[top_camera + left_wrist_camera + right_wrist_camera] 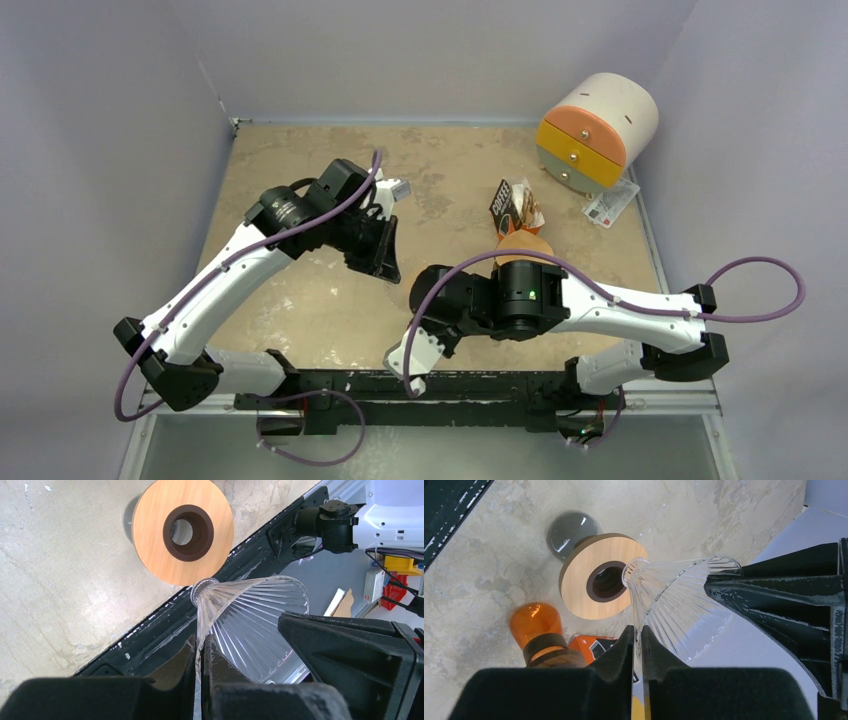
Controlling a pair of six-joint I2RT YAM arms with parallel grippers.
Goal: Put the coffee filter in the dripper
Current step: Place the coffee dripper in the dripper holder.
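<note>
Near the wooden collar (150,535), we grip the glass dripper (250,620) by its wall, left gripper (202,655) and right gripper (639,640) both clamped; its narrow neck points toward the collar.

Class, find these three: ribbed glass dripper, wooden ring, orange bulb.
ribbed glass dripper (255,615), left wrist view, on its fluted wall.
wooden ring (150,535), left wrist view, on its bare wood face.
orange bulb (535,622), right wrist view, on its rounded top.

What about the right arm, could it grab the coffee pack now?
Probably not yet. The right gripper is shut on the glass cone, so it is busy; the coffee pack itself lies uncovered nearby.
</note>
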